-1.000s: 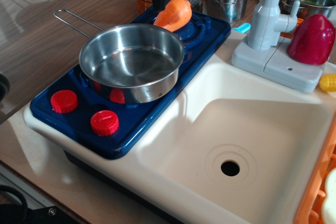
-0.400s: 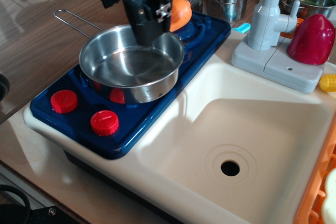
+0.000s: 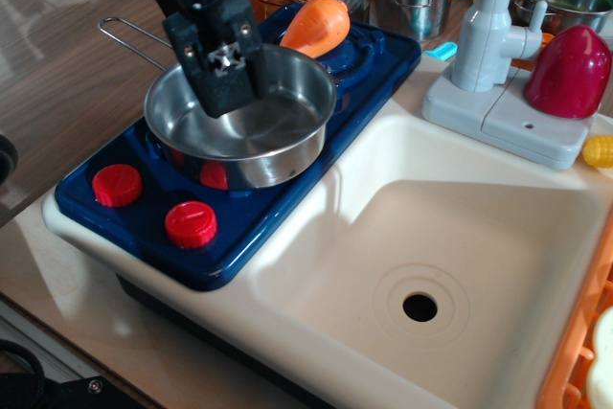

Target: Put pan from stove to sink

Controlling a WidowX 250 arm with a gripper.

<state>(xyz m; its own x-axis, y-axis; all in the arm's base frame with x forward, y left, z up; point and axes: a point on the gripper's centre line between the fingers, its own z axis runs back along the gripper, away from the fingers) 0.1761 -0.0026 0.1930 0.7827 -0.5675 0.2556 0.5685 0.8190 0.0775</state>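
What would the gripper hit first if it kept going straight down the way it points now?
Most likely the pan on the stove: the gripper hangs over its rear-left part, so the floor or rim near the handle. One view leaves depth unclear.

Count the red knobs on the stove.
2. One red knob sits at the stove's front left corner, the other knob just right of it. The pan may hide more.

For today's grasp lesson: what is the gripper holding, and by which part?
Nothing yet, it seems. The gripper hangs over the pan near its far-left rim, with no visible grip.
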